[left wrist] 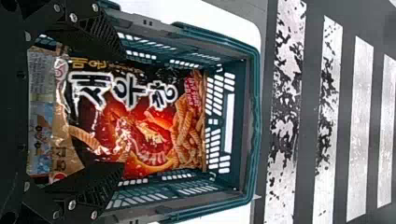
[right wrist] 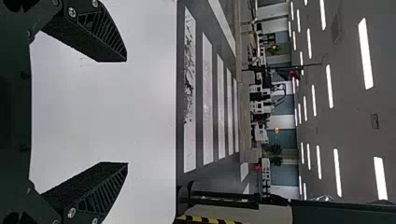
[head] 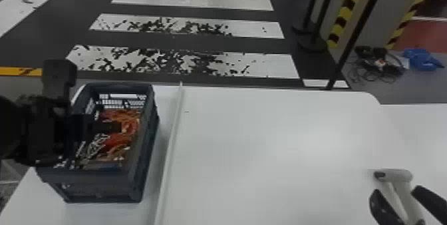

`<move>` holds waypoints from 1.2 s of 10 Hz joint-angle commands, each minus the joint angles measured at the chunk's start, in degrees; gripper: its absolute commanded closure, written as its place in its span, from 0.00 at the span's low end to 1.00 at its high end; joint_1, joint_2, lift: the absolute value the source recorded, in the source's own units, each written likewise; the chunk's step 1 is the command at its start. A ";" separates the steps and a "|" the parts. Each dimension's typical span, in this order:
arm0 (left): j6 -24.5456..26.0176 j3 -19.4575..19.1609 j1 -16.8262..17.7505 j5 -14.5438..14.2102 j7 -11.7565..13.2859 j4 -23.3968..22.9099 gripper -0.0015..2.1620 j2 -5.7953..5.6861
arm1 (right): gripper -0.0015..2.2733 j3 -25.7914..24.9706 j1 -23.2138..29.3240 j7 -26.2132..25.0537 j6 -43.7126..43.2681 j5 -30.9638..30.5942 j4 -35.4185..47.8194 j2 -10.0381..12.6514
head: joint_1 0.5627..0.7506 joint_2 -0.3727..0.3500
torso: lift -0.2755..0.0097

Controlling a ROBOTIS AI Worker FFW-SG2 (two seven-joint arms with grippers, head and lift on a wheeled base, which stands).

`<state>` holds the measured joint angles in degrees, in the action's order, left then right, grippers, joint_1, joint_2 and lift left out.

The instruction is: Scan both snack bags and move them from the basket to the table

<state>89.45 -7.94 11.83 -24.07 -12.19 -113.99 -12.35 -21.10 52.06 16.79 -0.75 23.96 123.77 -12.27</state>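
The robot's left arm [head: 35, 134] looks black all over, one rounded bulk running into squarish, boxy pieces. The left gripper [head: 94, 127] and the right gripper [head: 396, 191] match: thick black fingers [right wrist: 105, 35] narrowing like wedges, slanted ribs down their sides, rough, grainy inner faces, and small silvery screws [right wrist: 72, 12] dotting the dark knuckles.

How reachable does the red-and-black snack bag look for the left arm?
Probably yes: the left claw is open at the uncovered top of the basket, facing the snack bag, with nothing visible between them.
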 commanded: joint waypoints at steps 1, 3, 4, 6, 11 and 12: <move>0.58 0.91 2.93 -0.01 -0.20 2.72 0.10 -0.48 | 0.06 -0.09 -0.21 0.00 -0.87 0.91 -0.54 -0.29 | 0.70 0.43 | 0.62; 0.58 1.87 5.04 0.25 -0.72 5.18 0.10 -0.65 | 0.06 -0.35 -0.38 0.00 -1.75 1.27 -1.51 -0.73 | 0.70 0.43 | 0.62; 0.58 1.87 5.66 0.25 -0.81 5.80 0.10 -0.65 | 0.06 -0.35 -0.47 0.00 -2.10 1.35 -1.60 -0.91 | 0.70 0.43 | 0.62; 0.58 1.87 7.06 0.08 -0.90 7.12 0.10 -0.65 | 0.06 -0.35 -0.65 0.00 -2.28 1.62 -2.13 -1.26 | 0.70 0.42 | 0.62; 0.58 1.26 10.14 -0.19 1.56 12.83 0.10 -0.57 | 0.06 -0.53 -0.65 0.00 -3.33 2.32 -2.74 -1.53 | 0.70 0.41 | 0.62; 0.58 1.44 10.05 0.08 1.65 13.44 0.10 -0.30 | 0.06 -0.53 -0.56 0.00 -3.69 2.41 -2.74 -1.53 | 0.70 0.41 | 0.62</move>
<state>89.79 -6.56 21.97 -24.11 -10.58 -100.83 -12.80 -21.62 51.48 16.81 -4.17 26.29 121.02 -13.80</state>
